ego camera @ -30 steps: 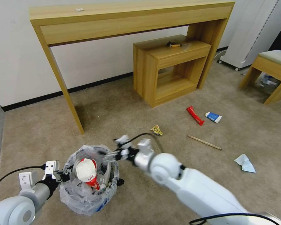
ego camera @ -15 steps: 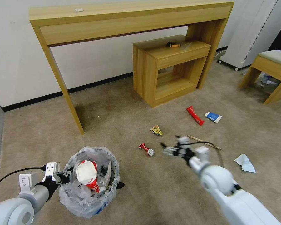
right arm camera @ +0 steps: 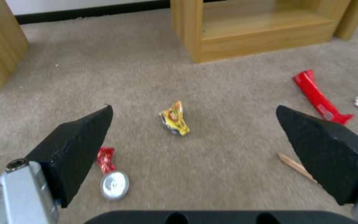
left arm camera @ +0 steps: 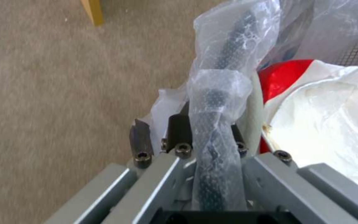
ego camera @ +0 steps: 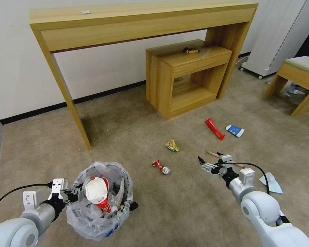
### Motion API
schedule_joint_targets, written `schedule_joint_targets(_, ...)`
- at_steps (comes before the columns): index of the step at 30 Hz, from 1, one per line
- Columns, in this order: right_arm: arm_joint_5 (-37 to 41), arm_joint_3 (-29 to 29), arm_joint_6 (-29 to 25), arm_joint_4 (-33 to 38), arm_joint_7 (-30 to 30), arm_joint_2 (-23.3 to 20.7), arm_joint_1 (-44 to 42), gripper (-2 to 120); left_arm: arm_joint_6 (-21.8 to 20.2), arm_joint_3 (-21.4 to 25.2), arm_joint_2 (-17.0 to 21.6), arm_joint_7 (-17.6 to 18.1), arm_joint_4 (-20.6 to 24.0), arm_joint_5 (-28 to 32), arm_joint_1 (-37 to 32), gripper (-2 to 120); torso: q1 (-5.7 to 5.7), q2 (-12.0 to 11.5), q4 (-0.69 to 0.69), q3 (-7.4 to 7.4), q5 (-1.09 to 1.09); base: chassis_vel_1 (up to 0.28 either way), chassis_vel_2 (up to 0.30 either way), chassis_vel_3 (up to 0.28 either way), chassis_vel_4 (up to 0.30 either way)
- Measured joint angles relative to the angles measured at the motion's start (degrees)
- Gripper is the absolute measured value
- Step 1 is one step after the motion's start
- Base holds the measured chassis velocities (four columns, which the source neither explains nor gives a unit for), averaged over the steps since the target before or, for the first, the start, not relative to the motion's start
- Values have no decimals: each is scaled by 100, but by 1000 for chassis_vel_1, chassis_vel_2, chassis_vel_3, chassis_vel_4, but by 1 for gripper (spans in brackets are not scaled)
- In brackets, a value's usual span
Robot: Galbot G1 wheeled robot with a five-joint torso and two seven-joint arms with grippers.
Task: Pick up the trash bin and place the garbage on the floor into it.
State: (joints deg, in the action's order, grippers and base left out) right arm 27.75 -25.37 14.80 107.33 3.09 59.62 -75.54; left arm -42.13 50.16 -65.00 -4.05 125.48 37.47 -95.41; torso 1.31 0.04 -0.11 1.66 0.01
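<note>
Its drop made, the right gripper (ego camera: 206,164) has swung clear of the trash bin (ego camera: 99,200) and hangs empty, jaws wide, over the floor (ego camera: 134,130) beside the crushed red can (ego camera: 161,167); the left gripper (ego camera: 69,195) stays clamped on the bin's rim, several scraps uncollected.

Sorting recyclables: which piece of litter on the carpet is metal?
The crushed red can, lying between the trash bin and the right claw; its silver end shows, unlike the wrappers, stick and paper.
</note>
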Motion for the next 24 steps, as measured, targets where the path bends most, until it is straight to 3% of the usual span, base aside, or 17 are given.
schedule_joint_targets(13, -49, 446, -1, -458, 302, -73, 131, 100, 0, -42, -39, -11, -31, -77, 32, 0, 2, 0, -1, 1, -1, -150, 147, 154, -156)
schedule_joint_targets(17, -214, 871, -122, -1077, 712, -132, 466, 100, 0, -27, -39, -11, -50, -89, 21, 0, 2, 0, -1, 1, 1, -19, 10, 11, -19)
schedule_joint_targets(20, -505, 1499, -252, -2018, 1271, -147, 1115, 100, 0, -4, -51, -11, -62, -114, -30, 0, 0, 0, 0, -1, 0, 0, 0, 0, 0)
schedule_joint_targets(24, -699, 1847, -275, -2421, 1472, -114, 1447, 100, 0, -2, -64, -12, -66, -147, -39, 0, 0, 0, 0, -1, 1, 0, 0, 0, 0)
